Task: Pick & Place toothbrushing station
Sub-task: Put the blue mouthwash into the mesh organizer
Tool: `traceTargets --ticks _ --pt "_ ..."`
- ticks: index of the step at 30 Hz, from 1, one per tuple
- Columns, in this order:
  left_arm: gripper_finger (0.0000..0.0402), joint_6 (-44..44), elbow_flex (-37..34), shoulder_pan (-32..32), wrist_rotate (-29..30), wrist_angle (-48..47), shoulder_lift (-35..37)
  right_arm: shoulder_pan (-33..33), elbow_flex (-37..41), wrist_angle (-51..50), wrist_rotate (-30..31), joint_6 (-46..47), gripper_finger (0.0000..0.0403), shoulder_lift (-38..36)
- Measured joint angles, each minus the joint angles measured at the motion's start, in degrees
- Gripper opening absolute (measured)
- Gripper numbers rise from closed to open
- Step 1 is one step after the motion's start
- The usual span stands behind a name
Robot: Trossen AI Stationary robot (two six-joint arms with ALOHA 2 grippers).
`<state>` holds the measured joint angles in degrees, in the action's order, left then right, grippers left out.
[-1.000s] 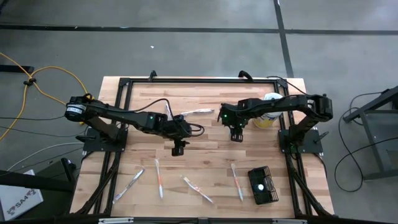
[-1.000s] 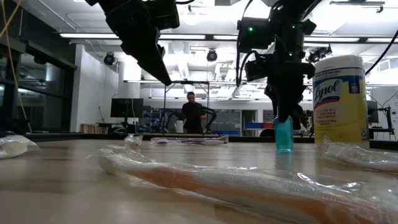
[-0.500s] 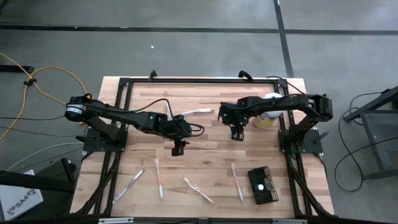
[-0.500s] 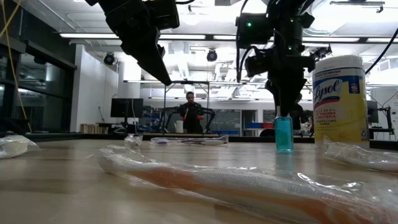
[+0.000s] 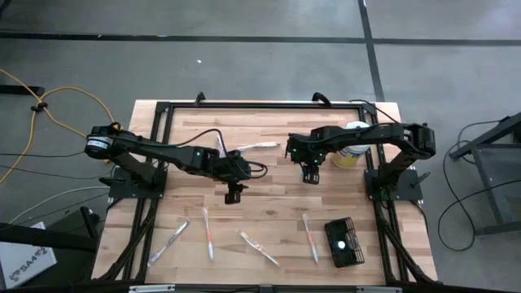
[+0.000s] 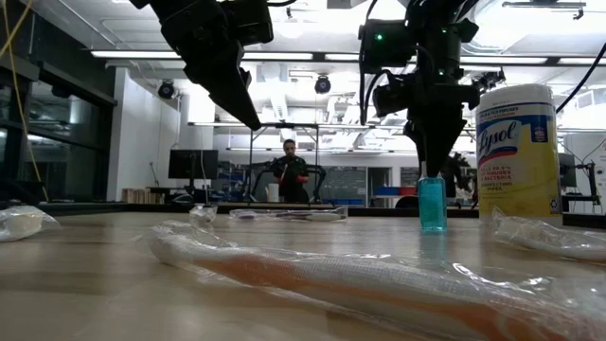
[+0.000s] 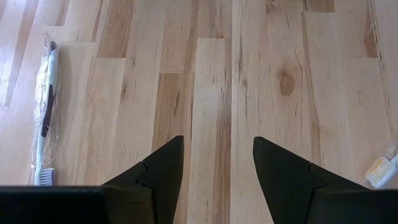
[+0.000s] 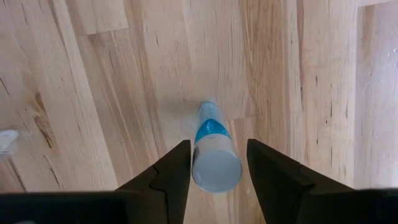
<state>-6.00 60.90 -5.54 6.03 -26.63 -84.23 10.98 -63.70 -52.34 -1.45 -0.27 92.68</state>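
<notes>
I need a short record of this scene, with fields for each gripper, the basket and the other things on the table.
left gripper: open, empty, above bare wood mid-table
right gripper: open, fingers either side of the blue bottle
bottle: upright on the table
basket: near the right front corner, away from both grippers
wrapped toothbrushes: several along the front, two at the back
yellow canister: upright behind the right gripper
</notes>
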Motion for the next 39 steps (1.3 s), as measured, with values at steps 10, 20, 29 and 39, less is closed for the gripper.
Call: traceTargets --ticks 10,20,29,39 --pt "0.0185 0.00 0.00 0.00 -0.01 0.00 0.00 0.00 0.00 -0.02 -0.21 0.01 0.0113 0.00" --pt "0.0185 0.00 0.00 0.00 0.00 0.00 0.00 0.02 0.00 -0.24 -1.57 0.02 0.0096 0.00" --pt "0.0185 0.00 0.00 0.00 0.00 0.00 0.00 0.02 0.00 -0.24 -1.68 0.02 0.0089 -0.02" --pt "0.0185 0.00 0.00 0.00 0.00 0.00 0.00 0.01 0.00 -0.24 -1.55 0.02 0.0089 -0.02"
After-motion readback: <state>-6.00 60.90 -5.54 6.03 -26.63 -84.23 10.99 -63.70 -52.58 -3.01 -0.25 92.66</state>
